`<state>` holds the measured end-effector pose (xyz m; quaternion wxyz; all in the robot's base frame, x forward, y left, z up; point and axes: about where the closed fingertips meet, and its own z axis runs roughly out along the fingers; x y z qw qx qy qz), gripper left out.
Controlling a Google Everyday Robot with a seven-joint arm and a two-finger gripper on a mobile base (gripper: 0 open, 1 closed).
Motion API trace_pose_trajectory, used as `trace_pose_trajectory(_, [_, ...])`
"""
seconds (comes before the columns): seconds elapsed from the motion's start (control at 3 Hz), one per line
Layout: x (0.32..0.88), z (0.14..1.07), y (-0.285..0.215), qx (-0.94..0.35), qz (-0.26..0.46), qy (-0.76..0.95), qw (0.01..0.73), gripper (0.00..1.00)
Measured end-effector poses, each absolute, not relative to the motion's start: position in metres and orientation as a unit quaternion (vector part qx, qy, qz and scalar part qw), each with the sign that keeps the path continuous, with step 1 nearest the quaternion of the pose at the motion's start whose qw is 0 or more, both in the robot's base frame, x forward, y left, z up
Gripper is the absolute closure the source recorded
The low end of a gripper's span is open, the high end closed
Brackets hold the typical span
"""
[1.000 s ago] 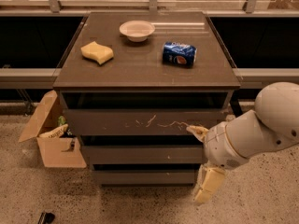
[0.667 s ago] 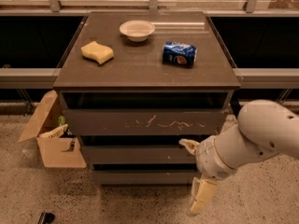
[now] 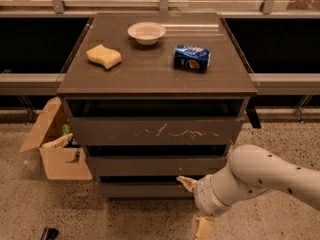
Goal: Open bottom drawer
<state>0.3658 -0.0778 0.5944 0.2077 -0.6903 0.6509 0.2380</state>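
We see the gripper (image 3: 193,206) low right of the cabinet (image 3: 157,76), jaws spread wide and empty, upper finger (image 3: 187,183) at the bottom drawer (image 3: 142,189). The drawer is the lowest one, runs left-right and faces us.

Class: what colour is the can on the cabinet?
Blue can, camera view. The gripper sits low at the bottom drawer.

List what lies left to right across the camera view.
Box → sponge → bowl → can. The tool sits low at the bottom drawer's right end, below the can, so unranked.
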Motion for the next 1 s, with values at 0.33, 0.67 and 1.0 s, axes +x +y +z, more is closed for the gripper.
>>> trace_pose_trajectory(0.33, [0.363, 0.550, -0.063, -0.692, 0.251, 0.645, 0.204, 0.00])
trace_pose_trajectory(0.67, [0.367, 0.511, -0.054, -0.682, 0.269, 0.648, 0.207, 0.00])
trace_pose_trajectory(1.0, [0.367, 0.511, -0.054, -0.682, 0.269, 0.648, 0.207, 0.00])
